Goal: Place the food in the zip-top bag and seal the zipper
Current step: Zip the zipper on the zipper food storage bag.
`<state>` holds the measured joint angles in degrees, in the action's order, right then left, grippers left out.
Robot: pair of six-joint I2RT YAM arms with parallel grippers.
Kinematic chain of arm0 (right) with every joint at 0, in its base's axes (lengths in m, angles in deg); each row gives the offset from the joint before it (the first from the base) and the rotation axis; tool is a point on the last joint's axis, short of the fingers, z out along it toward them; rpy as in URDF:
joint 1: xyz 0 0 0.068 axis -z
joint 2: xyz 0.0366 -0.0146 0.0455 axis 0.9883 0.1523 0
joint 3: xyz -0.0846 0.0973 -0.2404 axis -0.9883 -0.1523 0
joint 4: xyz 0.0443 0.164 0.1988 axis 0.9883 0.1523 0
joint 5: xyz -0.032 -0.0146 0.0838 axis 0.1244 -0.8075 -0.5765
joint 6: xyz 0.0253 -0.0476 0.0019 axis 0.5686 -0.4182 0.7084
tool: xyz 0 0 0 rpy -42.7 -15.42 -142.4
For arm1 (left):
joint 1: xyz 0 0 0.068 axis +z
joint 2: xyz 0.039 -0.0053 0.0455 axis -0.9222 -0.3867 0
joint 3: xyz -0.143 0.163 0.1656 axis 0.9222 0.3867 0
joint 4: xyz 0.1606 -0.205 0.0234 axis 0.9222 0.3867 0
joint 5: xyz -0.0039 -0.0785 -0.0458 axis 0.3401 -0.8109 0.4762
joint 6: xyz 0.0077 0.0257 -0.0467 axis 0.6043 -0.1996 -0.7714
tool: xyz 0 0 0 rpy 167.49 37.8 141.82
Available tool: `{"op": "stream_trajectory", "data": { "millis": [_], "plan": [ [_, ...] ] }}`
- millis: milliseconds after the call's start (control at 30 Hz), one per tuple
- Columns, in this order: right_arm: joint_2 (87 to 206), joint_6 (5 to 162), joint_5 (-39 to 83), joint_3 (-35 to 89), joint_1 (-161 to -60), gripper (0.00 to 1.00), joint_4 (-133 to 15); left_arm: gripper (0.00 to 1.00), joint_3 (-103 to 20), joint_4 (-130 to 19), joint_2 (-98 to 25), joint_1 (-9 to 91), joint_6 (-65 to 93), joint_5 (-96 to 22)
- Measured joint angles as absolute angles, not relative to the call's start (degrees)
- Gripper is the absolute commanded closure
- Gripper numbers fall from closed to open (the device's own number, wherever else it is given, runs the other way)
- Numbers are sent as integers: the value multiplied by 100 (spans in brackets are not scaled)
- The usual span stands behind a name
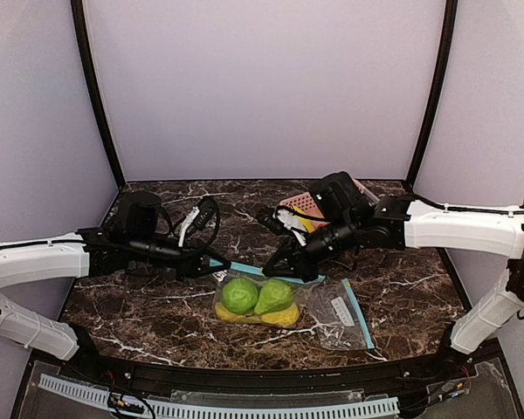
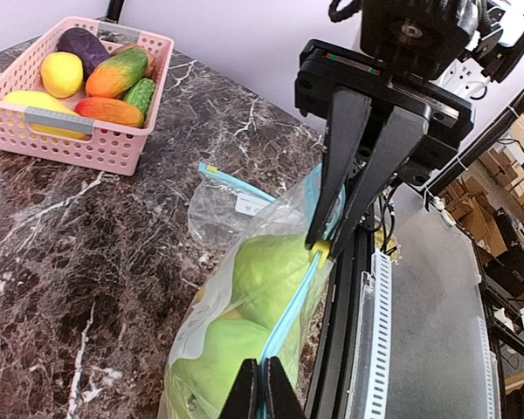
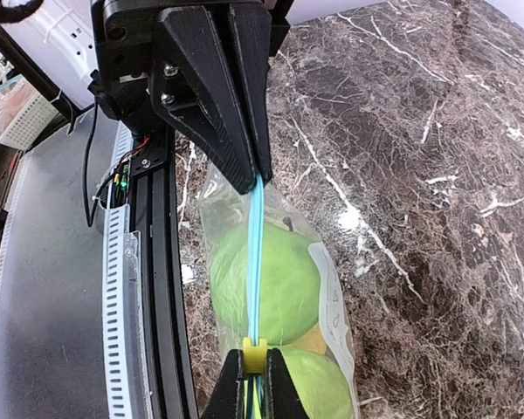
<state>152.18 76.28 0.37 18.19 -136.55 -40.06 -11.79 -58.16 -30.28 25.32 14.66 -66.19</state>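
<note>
**Two grippers clamped on the zipper of a filled bag**

Top external view: the clear zip-top plastic bag (image 1: 307, 295) lies on the dark marble-patterned table (image 1: 131, 305) near its front edge. It holds two glossy green round toy fruits (image 1: 238, 295) above a yellow toy piece (image 1: 286, 317). The left gripper (image 1: 223, 261) and right gripper (image 1: 275, 264) hold the bag's far edge a little apart. A pink lattice plastic basket (image 1: 299, 204) sits behind the right arm.

Left wrist view: the left gripper's fingers are pressed together on the pale-blue zipper strip (image 2: 288, 314). Further along, at the small yellow slider (image 2: 320, 251), the right gripper pinches the same strip. The basket, well apart, holds more toy food (image 2: 105, 74) — dark purple, yellow, green and orange-red pieces. A second, flat clear bag (image 2: 231, 205) lies beyond the filled one.

Right wrist view: the right gripper's fingers close on the slider, and the left gripper is clamped on the strip ahead. The green fruits fill the bag beneath.
</note>
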Motion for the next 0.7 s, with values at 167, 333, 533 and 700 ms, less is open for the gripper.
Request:
{"op": "stream_trajectory", "data": {
  "millis": [167, 333, 533, 700],
  "plan": [
    [15139, 7632, 168, 1734, -13616, 100, -3997, 99, -1179, -5611, -2923, 2700, 1475, -6433],
    [15063, 7639, 282, 1656, -13585, 100, -3984, 99, -1179, -5355, -2820, 2870, 1468, -6203],
    [14901, 7656, 426, 1557, -13533, 100, -3855, 99, -1179, -5053, -2755, 3126, 1451, -5967],
    [14763, 7659, 531, 1505, -13487, 100, -3737, 99, -1179, -4863, -2728, 3301, 1407, -5814]
  ]
}}
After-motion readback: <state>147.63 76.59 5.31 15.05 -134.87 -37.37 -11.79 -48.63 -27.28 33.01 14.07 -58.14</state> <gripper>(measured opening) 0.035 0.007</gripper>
